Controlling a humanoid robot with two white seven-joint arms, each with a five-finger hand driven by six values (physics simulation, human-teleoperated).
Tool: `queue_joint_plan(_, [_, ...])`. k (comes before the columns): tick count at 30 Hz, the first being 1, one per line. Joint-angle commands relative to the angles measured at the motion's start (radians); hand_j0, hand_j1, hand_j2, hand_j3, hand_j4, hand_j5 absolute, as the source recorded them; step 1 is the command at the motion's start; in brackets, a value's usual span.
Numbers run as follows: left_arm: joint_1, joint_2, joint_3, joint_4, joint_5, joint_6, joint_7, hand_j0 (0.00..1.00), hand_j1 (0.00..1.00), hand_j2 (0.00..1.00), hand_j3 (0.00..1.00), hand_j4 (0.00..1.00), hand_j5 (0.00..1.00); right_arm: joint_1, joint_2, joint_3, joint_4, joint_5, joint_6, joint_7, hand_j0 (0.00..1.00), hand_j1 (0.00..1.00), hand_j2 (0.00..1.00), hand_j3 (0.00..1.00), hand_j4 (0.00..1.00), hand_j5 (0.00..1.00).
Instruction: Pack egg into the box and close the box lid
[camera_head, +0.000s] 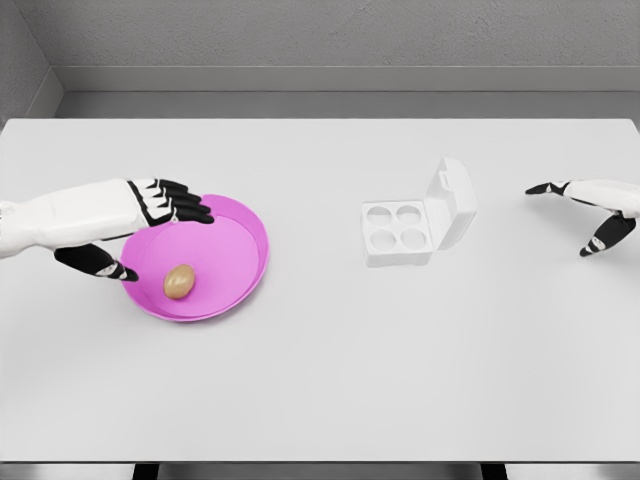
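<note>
One egg: the egg (179, 281) lies in the pink bowl (245, 262) on the left half of the table (320, 380), toward the bowl's near-left side; nothing touches it.
Steps done: none, judging from how things lie. The egg is not in the box and the lid is not down.
Box: the white box (402, 233) sits right of centre, well apart from the bowl. All four cups show bare.
Lid: the lid (452, 203) stands up from the box's right side, tilted back and open.
Left hand: the left hand (150, 220) hangs over the bowl's left rim, fingers stretched out flat over the bowl and thumb dropped low beside the egg. It is spread wide and has hold of nothing. The thumb tip is near the egg but apart from it.
Right hand: the right hand (590, 205) hangs at the right edge, well right of the box, fingers loosely spread, holding nothing.
Steps left: grasp the egg, carry it across to the box, seat it in a cup, then swing the lid down until it closes.
Step in hand: as I judge it, the approach to the egg, with the grasp not yet made.
</note>
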Motion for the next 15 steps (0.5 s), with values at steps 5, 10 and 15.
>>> queue_joint_plan(5, [-0.015,0.009,-0.009,-0.007,-0.059,0.003,-0.008,1.0,1.0,1.0,1.0,1.0,1.0,-0.006,-0.004,0.006,-0.004,-0.002,-0.044,0.0,1.0,1.0,1.0,1.0,1.0,1.0])
queue_joint_plan(10, [-0.041,-0.014,-0.012,-0.007,-0.171,0.003,-0.008,1.0,1.0,1.0,1.0,1.0,1.0,-0.014,-0.018,0.027,-0.018,-0.002,-0.042,0.0,1.0,1.0,1.0,1.0,1.0,1.0])
queue_joint_plan(15, [-0.037,-0.055,-0.058,-0.006,-0.171,0.003,-0.008,1.0,1.0,1.0,1.0,1.0,1.0,-0.02,-0.032,0.05,-0.012,-0.002,-0.164,0.0,1.0,1.0,1.0,1.0,1.0,1.0])
